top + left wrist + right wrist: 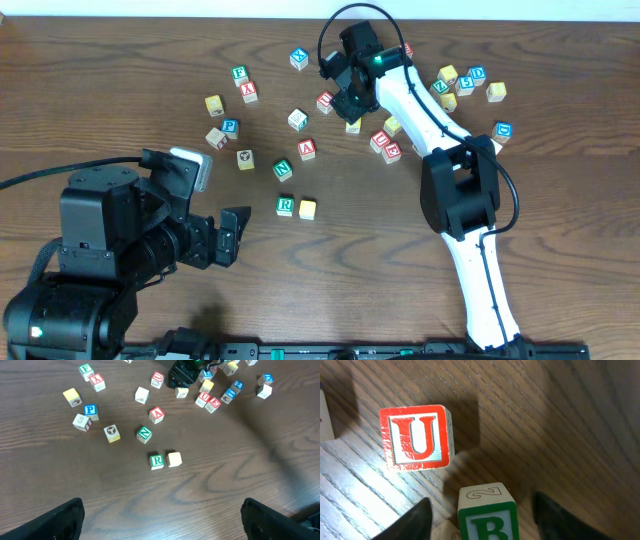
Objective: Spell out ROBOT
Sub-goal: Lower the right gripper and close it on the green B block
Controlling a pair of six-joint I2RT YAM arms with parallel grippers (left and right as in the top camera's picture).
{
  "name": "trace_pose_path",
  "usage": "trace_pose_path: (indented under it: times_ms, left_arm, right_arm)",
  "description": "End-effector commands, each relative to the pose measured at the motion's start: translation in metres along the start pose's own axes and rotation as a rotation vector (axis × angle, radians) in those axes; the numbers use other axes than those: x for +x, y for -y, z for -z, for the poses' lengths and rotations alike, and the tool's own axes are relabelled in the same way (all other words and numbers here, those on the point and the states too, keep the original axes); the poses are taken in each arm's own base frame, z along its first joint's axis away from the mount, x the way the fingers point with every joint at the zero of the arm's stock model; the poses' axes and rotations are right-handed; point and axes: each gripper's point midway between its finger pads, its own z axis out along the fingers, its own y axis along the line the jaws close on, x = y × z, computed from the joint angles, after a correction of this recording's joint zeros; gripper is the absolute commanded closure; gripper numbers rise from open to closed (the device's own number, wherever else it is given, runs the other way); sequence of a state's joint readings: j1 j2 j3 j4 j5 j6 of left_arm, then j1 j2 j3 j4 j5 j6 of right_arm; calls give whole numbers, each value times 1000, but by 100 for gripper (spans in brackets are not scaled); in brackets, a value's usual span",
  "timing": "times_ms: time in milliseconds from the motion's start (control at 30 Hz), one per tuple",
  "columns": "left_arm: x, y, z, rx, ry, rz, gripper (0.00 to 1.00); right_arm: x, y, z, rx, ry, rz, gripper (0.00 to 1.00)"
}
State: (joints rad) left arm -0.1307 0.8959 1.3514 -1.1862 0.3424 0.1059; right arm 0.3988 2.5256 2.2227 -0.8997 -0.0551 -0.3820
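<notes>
Sitting between spread right jaws: B block (pixel 487 514).

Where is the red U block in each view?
Overhead: U block upper centre, just left of the right gripper.
Left wrist: U block at top edge, centre.
Right wrist: U block upper left, large.
Landmark: that gripper, close by in every view.

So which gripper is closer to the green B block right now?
Right. The right gripper hangs over the green B block, jaws open on either side of it. The left gripper is far off, open, near the R block.
</notes>
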Motion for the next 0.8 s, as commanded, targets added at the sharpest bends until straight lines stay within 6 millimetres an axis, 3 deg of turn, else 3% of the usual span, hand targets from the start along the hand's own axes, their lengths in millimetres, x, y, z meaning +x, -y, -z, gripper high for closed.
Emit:
trace_pose_path:
  times_ms: [0,200,300,767]
  left_arm:
    - [0,1,1,8,3,-2,2]
    - [0,1,1,8,3,-2,2]
    - [0,1,1,8,3,-2,2]
    - [0,1,1,8,3,-2,2]
  right_arm:
    - [-1,-5,-7,-8,-2,16,48]
    - [7,-8,-18,-19,-30,14,60]
    - [9,-9,-20,-22,-38,14,70]
    - [8,-10,-20,-25,-32,15,86]
